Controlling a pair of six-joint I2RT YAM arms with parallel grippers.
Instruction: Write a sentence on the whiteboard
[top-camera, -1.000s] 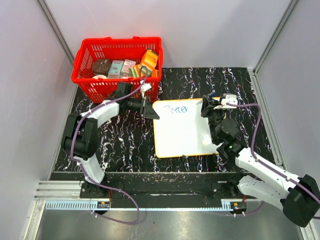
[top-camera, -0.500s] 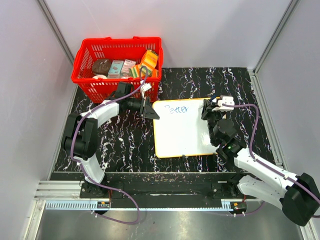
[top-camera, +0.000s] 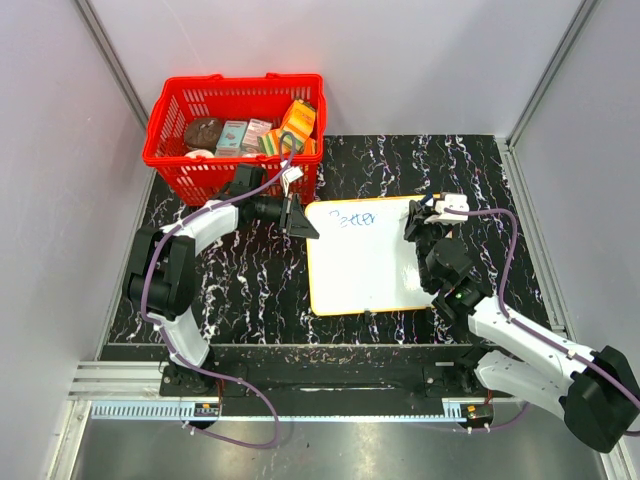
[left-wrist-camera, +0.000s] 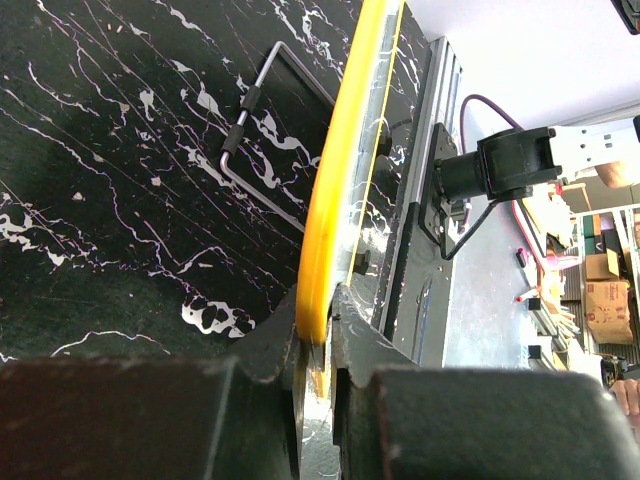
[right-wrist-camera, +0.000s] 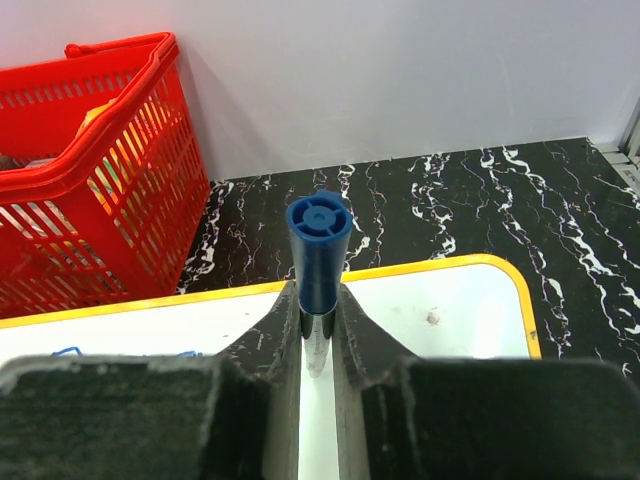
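The whiteboard (top-camera: 365, 265), white with a yellow-orange rim, stands tilted above the black marbled table. Blue marker letters reading "Better" (top-camera: 355, 217) run along its far edge; no second line shows. My left gripper (top-camera: 298, 222) is shut on the board's far left corner. In the left wrist view the yellow rim (left-wrist-camera: 340, 180) sits pinched between my fingers at the gripper (left-wrist-camera: 318, 350). My right gripper (top-camera: 420, 215) is over the board's far right corner, shut on a blue marker (right-wrist-camera: 319, 240) held upright, cap end towards the camera, gripper (right-wrist-camera: 318, 320), above the white board (right-wrist-camera: 440, 300). The marker's tip is hidden.
A red basket (top-camera: 175, 155) with several packets stands at the far left, close behind my left arm, and shows in the right wrist view (right-wrist-camera: 90, 170). A bent metal wire (left-wrist-camera: 260, 130) lies on the table beside the board's rim. Grey walls enclose the table.
My right gripper with the marker has shifted slightly towards the near side at the board's right edge. The writing looks the same. The left arm has not moved.
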